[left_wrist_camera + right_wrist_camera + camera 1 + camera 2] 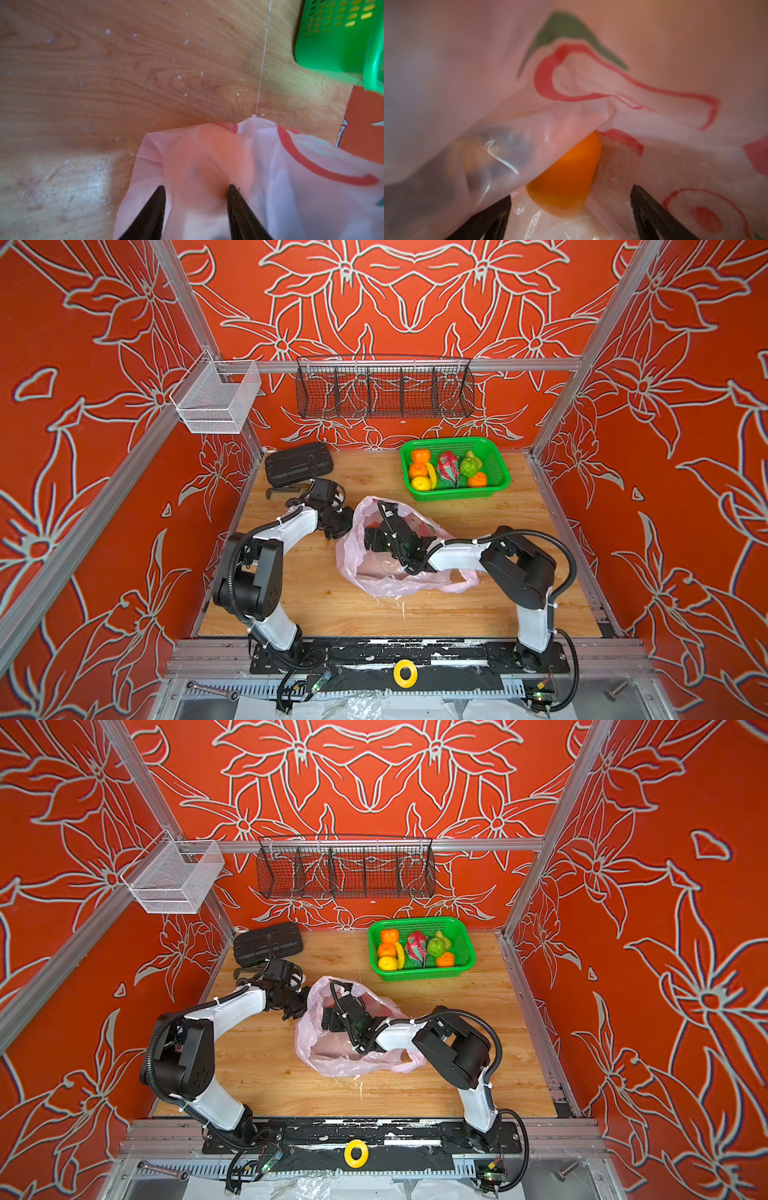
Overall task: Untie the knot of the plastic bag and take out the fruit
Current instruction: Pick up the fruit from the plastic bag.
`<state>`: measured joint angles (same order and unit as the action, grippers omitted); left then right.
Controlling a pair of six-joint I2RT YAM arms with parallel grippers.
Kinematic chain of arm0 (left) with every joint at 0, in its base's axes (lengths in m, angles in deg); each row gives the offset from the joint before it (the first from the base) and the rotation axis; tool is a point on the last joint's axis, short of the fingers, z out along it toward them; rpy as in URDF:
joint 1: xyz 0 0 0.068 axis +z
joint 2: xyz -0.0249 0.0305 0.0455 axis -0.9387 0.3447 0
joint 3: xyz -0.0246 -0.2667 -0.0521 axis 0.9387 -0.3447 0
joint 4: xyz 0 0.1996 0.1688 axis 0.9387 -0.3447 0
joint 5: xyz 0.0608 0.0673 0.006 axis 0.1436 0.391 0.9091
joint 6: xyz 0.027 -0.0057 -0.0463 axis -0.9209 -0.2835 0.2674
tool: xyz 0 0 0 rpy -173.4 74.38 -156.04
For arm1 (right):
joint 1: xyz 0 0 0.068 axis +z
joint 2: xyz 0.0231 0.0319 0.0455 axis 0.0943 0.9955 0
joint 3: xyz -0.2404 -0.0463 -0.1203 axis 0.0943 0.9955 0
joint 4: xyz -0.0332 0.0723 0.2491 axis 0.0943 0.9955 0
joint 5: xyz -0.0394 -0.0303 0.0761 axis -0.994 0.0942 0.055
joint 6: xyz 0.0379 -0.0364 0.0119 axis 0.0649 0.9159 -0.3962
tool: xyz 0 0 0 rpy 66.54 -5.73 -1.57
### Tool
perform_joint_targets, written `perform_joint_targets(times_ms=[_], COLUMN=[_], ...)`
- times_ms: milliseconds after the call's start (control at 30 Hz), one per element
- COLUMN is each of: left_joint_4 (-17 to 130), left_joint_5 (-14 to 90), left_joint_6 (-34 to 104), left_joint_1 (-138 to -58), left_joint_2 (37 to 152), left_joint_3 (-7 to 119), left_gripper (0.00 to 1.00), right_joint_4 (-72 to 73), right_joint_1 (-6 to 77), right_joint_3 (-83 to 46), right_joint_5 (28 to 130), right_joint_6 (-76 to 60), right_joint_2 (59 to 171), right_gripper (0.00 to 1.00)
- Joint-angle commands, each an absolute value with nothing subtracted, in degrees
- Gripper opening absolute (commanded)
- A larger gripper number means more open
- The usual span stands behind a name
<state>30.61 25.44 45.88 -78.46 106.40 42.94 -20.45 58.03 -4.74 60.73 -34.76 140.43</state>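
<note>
The translucent pale pink plastic bag [374, 578] with red prints lies slumped in the middle of the wooden surface [316, 605]. It is open on its right side, and no knot can be made out in any view. Most of the fruit sits in the green mesh plastic basket [457, 492] at the back, right of centre. One round orange [566, 182] remains deep inside the bag, with a fold of film draped over its top.

I judge the film to be light, limp and slippery, so it is likely to bunch or tear rather than resist a pull. The orange looks firm and smooth, and it may roll. It is best taken across its widest part, with the loose fold kept out of the grip.

The right fingers [654, 216] are inside the bag and spread wide. The orange lies just ahead of the gap between them, and they hold nothing.

The left fingers [149, 214] are at the bag's far-left end, outside the film. They stand partway apart and straddle a bulge where orange shows through the pink. I cannot tell whether they press on that bulge or only flank it.
</note>
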Motion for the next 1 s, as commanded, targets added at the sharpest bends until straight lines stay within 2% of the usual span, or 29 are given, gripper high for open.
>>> perform_joint_targets(times_ms=[0, 100, 333, 533, 967], left_joint_4=[30.82, 29.89, 28.22, 26.51, 24.93], left_joint_5=[24.34, 24.86, 26.20, 29.03, 33.62], left_joint_6=[45.79, 45.15, 44.38, 44.96, 45.73], left_joint_1=[-78.45, -78.45, -78.45, -78.37, -78.36], left_joint_2=[107.29, 106.40, 106.55, 108.35, 111.11], left_joint_3=[41.66, 42.00, 42.41, 44.24, 48.14], left_gripper=[0.37, 0.28, 0.01, 0.00, 0.00], right_joint_4=[-20.92, -20.33, -23.84, -24.90, -22.54], right_joint_1=[57.89, 57.71, 57.27, 57.27, 58.91], right_joint_3=[-7.96, -8.83, -7.32, -4.36, 8.04], right_joint_5=[61.69, 60.26, 62.25, 65.68, 73.97], right_joint_6=[-36.26, -35.86, -35.72, -34.56, -33.29], right_joint_2=[143.30, 145.32, 144.75, 140.64, 125.18], right_gripper=[0.89, 0.86, 0.64, 0.51, 0.46])
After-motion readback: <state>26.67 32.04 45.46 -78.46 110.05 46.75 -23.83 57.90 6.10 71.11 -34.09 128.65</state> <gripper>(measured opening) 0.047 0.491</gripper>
